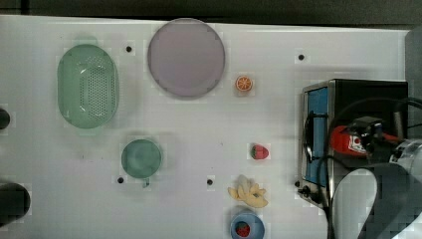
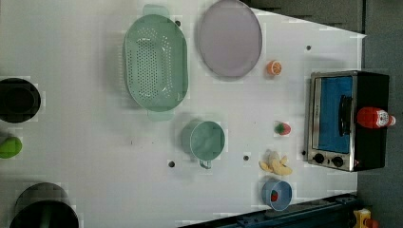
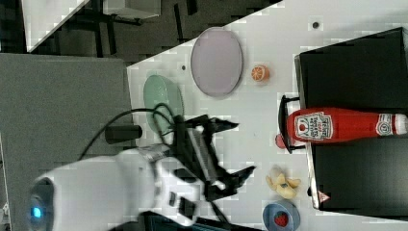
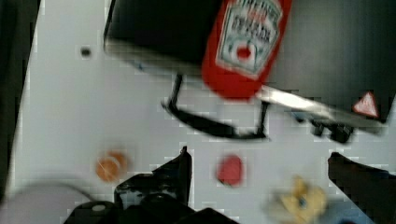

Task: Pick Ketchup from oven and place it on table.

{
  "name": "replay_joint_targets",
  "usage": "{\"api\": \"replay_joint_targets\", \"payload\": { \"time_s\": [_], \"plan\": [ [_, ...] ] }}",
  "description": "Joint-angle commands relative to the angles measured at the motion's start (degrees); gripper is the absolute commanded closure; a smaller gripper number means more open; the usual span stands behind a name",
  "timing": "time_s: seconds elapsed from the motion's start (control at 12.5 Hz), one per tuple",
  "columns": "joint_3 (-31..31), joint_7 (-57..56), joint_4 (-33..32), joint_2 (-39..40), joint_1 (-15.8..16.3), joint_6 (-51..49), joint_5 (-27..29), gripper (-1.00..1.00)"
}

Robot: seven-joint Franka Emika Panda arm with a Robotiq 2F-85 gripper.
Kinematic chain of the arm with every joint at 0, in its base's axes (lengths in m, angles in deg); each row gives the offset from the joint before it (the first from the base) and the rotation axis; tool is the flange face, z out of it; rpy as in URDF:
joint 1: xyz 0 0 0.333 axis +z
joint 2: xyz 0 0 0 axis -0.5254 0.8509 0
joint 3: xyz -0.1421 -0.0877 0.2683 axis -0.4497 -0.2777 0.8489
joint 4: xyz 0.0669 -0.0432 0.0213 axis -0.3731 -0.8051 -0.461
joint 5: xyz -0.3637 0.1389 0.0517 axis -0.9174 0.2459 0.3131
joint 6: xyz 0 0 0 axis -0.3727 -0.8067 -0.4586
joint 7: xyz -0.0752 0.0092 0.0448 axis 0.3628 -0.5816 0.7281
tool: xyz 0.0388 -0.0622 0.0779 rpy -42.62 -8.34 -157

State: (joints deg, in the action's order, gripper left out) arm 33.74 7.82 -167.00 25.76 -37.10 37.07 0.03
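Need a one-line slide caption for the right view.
Open gripper approaches Ketchup lying on top of the oven.

The gripper (image 3: 235, 149) hangs with its fingers (image 3: 225, 126) spread wide, and bare air lies between the fingertips and the Ketchup (image 3: 337, 126), which lies on its side on top of the oven (image 3: 356, 72). The bottle's base juts past the oven's front edge toward the fingers, over the dark door handle (image 3: 284, 124). On the table (image 1: 199, 129) below the fingers sit a strawberry (image 4: 230, 170), banana pieces (image 4: 303, 201) and an orange half (image 4: 110, 166), well apart from one another
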Motion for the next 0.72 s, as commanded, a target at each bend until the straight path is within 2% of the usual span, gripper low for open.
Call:
{"api": "replay_joint_targets", "payload": {
  "time_s": [0.08, 0.4, 0.72],
  "plan": [
    [-2.37, 1.1, 1.17, 2.41, 0.05, 4.87, -0.03, -1.0],
    [-6.29, 1.26, 2.49, 11.26, -0.18, 11.91, 1.47, -1.0],
    [-7.97, 4.29, 4.27, 19.06, -1.15, 11.9, 8.13, -1.0]
  ]
}}
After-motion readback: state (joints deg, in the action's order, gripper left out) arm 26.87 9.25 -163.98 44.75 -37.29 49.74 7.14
